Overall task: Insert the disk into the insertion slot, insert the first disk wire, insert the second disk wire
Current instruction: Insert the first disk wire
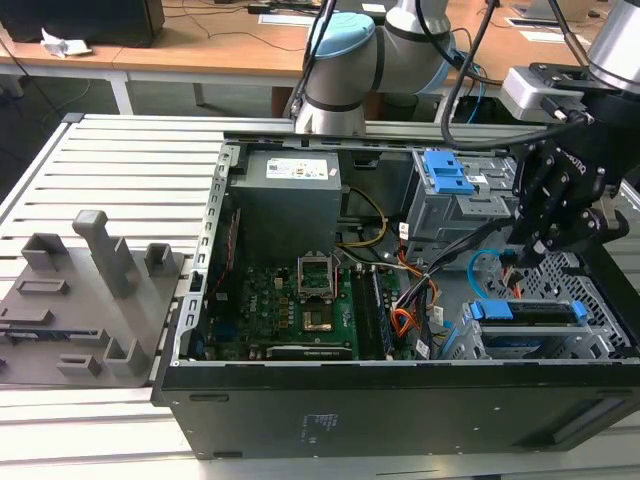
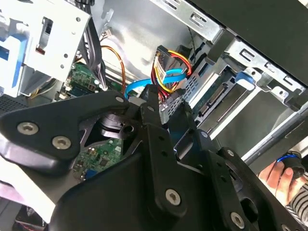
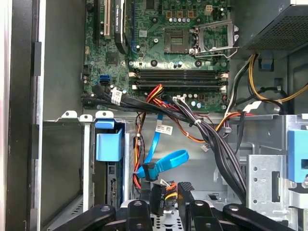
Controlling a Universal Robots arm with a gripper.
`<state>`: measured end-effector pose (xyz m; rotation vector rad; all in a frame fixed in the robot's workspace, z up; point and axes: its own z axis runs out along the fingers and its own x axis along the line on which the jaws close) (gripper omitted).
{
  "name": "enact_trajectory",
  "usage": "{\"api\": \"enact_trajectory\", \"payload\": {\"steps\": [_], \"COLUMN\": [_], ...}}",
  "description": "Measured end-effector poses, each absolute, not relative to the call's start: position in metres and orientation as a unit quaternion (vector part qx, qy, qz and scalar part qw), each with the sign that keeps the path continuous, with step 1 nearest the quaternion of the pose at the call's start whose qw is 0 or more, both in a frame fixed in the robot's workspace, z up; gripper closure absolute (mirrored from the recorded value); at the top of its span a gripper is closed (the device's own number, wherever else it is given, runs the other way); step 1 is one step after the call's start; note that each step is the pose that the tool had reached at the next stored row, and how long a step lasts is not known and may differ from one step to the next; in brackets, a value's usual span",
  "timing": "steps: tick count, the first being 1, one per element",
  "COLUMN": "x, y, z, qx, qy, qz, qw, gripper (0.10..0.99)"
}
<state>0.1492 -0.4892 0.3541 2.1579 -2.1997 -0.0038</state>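
Note:
The disk (image 1: 530,312), in its blue carrier frame, sits inside the insertion slot (image 1: 595,300), a silver perforated cage at the exterior view's right. My gripper (image 1: 530,255) hangs just above that cage, behind the disk. In both wrist views my gripper (image 3: 163,202) (image 2: 168,108) is part open around the black plug of the first disk wire (image 3: 157,198), whose orange, red and yellow strands (image 2: 168,65) rise from it. The second disk wire (image 3: 166,161), a light-blue loop, lies free beside the plug, its dark end (image 3: 147,171) close to my fingers. The carrier's blue tab (image 3: 109,144) shows at the cage mouth.
A taller grey bay with a blue latch (image 1: 447,175) stands behind the cage. A thick black cable bundle (image 3: 216,144) crosses near the motherboard (image 1: 300,300). The power supply (image 1: 290,200) fills the back. A grey fixture tray (image 1: 90,290) lies outside the case. A person's hand (image 2: 281,175) holds a small dark object outside the case.

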Motion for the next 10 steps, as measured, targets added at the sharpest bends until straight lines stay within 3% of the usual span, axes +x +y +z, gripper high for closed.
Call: {"api": "enact_trajectory", "payload": {"steps": [4, 5, 6, 10], "x": [0.1492, 0.1492, 0.1492, 0.1492], "y": [-0.4906, -0.4906, -0.4906, -0.4907], "z": [0.3522, 0.3523, 0.3522, 0.3523], "qx": [0.7, 0.7, 0.7, 0.7], "qy": [-0.714, -0.714, -0.714, -0.714], "qz": [-0.001, -0.001, -0.001, -0.001], "qw": [0.03, 0.03, 0.03, 0.03], "gripper": [0.741, 0.867, 0.922, 0.925]}}
